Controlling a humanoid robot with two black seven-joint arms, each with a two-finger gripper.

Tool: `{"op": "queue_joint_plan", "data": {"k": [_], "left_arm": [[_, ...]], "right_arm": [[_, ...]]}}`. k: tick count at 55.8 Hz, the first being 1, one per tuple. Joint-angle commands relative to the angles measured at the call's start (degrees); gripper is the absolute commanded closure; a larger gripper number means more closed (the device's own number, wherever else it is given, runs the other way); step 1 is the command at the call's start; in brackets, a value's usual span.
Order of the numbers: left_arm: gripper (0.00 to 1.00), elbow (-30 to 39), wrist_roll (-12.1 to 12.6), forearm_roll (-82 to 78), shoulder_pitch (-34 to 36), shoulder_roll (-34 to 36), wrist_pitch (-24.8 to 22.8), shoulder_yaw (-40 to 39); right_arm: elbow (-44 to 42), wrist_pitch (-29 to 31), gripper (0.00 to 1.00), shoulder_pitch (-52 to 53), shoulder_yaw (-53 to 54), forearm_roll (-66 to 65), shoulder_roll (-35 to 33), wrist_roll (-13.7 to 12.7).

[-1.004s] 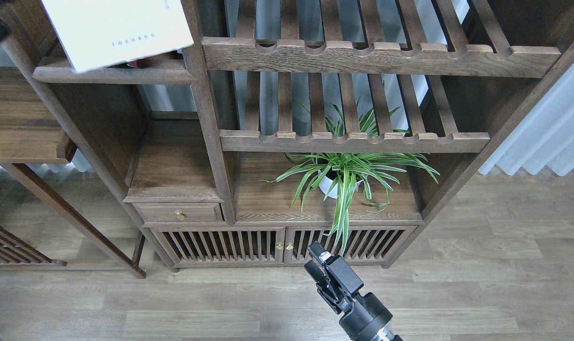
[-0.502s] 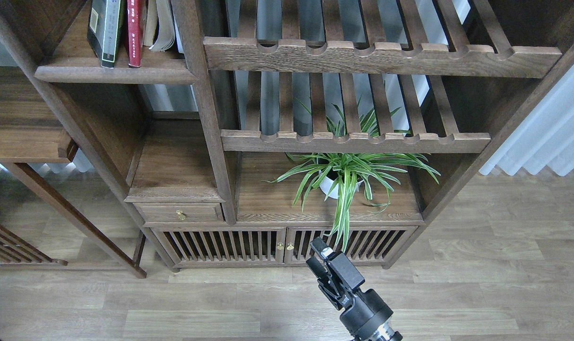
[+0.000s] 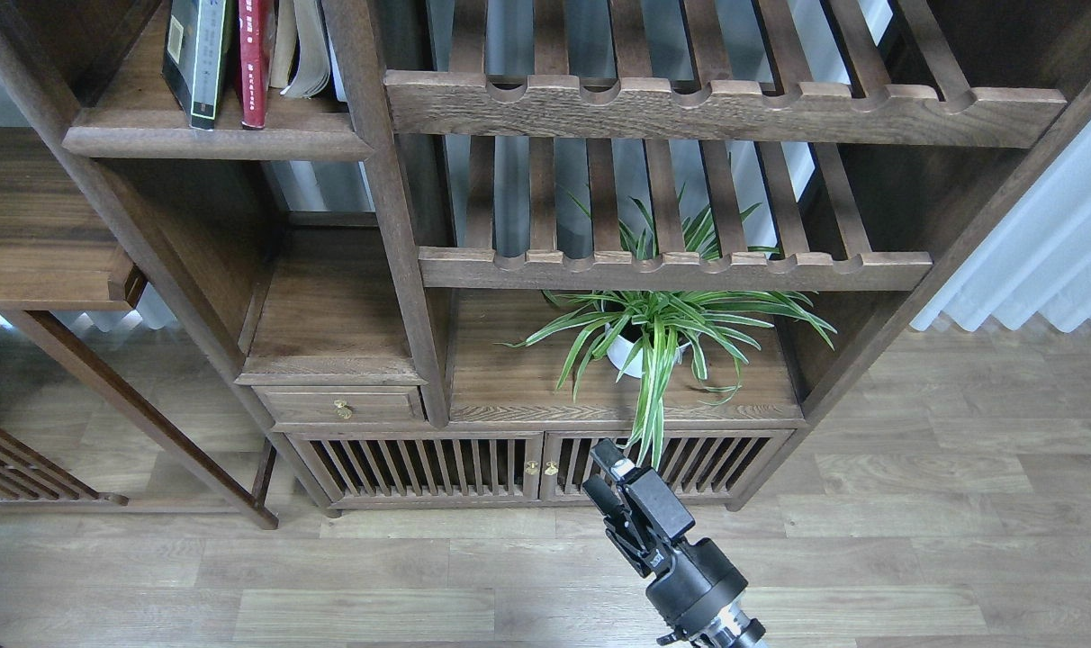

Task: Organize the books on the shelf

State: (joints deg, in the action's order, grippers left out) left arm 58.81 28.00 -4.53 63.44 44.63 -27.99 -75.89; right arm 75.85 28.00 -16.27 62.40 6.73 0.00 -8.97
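Three books stand upright on the shelf [image 3: 212, 141], a solid dark-brown board at the upper left. The yellow-green and black book [image 3: 194, 61] is on the left and the dark red book [image 3: 255, 61] is in the middle. The pale white book [image 3: 301, 49] is on the right, its pages fanning slightly, beside the post. Their tops are cut off by the frame edge. My right gripper [image 3: 602, 474] hangs low at the bottom centre in front of the cabinet doors, far from the books, with its fingers apart and empty. My left gripper is out of view.
Two slatted racks with scalloped rails [image 3: 689, 108] fill the upper right. A potted spider plant [image 3: 653, 333] stands on the cabinet top below them, its leaves hanging near my right gripper. A small drawer [image 3: 340, 407] and slatted doors [image 3: 419, 466] are below. A side table [image 3: 32, 225] stands on the left.
Another white book, held flat in front of the upper-left shelf a second ago, is now out of view. The left gripper has left the view. The right gripper has risen slightly.
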Motion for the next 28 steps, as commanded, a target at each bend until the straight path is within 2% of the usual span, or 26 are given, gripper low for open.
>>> {"op": "queue_joint_plan", "data": {"k": [1,14,28], "left_arm": [[1.0,-2.56,0.0,-0.56,3.18,-1.04,-0.01,0.48],[1.0,-9.14,0.0,-1.97,10.73,-3.14,-0.01,6.71],[1.0,-16.27,0.0,-2.94,13.9,-6.13,-0.01,8.39]], "right_arm": [[0.09,0.0,0.01,0.1,0.0,0.04,0.0,0.0],[0.18,0.0,0.01,0.45,0.53,0.04,0.0,0.0],[0.27,0.0,0.01,0.45,0.8,0.04,0.0,0.0]]}}
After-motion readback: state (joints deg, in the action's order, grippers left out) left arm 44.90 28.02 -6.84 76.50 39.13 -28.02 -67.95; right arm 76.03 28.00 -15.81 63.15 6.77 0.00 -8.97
